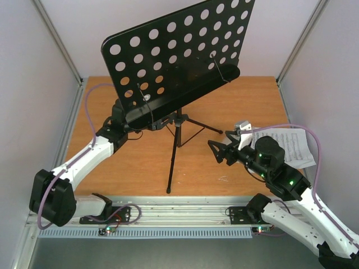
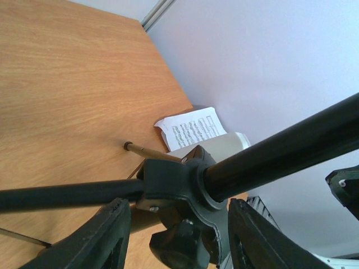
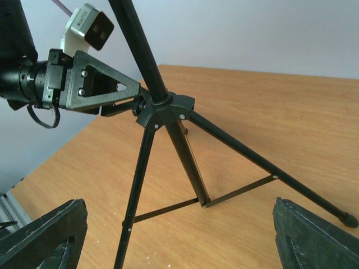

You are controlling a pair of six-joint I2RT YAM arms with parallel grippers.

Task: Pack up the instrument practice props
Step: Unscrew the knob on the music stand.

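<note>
The black tripod music stand (image 1: 179, 56) stands mid-table, its round-holed desk tilted toward the back. My left gripper (image 1: 120, 122) sits under the desk's left end at the stand's joint. In the left wrist view the left gripper (image 2: 178, 206) is open, its fingers on either side of the black hub (image 2: 179, 179) with small gaps. My right gripper (image 1: 220, 150) is wide open, right of the tripod legs (image 3: 185, 162) with nothing between its fingers (image 3: 314, 230). The sheet of music (image 1: 289, 143) lies at the right, partly under the right arm. A whitish object (image 2: 224, 147) beside the sheet (image 2: 190, 128) is half hidden; I cannot tell whether it is the metronome.
White walls close the table at left, right and back. A metal rail (image 1: 179, 210) runs along the near edge between the arm bases. The left arm's wrist and camera (image 3: 84, 84) reach in beside the stand's pole. Purple cables loop over both arms.
</note>
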